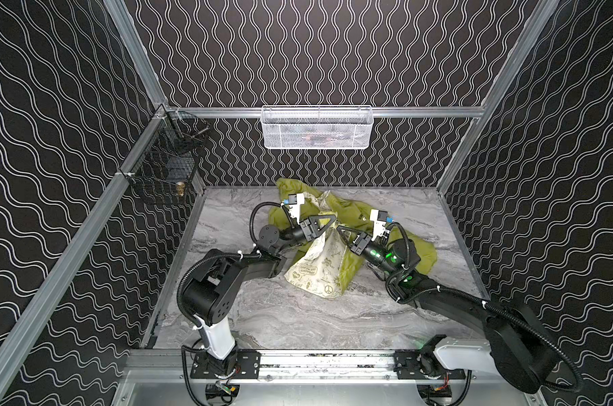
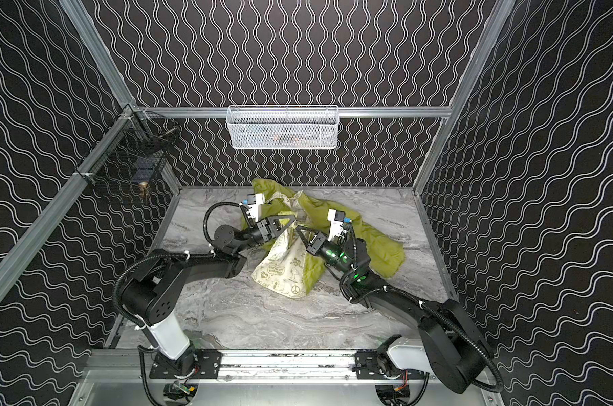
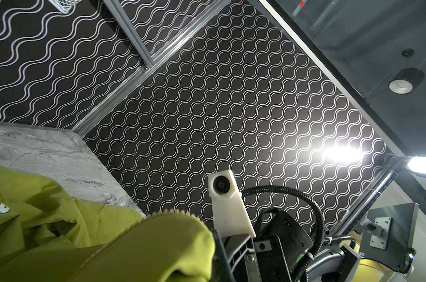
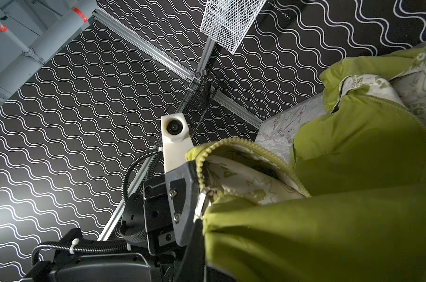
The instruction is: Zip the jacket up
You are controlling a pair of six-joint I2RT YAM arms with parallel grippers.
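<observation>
**Fig. Both grippers clamped on the jacket, below the white basket**

I see the jacket (image 1: 356, 211) crumpled on the marble table (image 1: 262, 316), just below the white mesh basket (image 1: 315, 126) in both top views. Its cream printed lining (image 1: 315, 270) faces up at the end farthest from the basket. The left gripper (image 1: 329, 220) and right gripper (image 1: 340, 231), tips near each other, each pinch raised jacket fabric. In the right wrist view, a metal zipper slider (image 4: 202, 203) sits on a toothed edge.
</observation>
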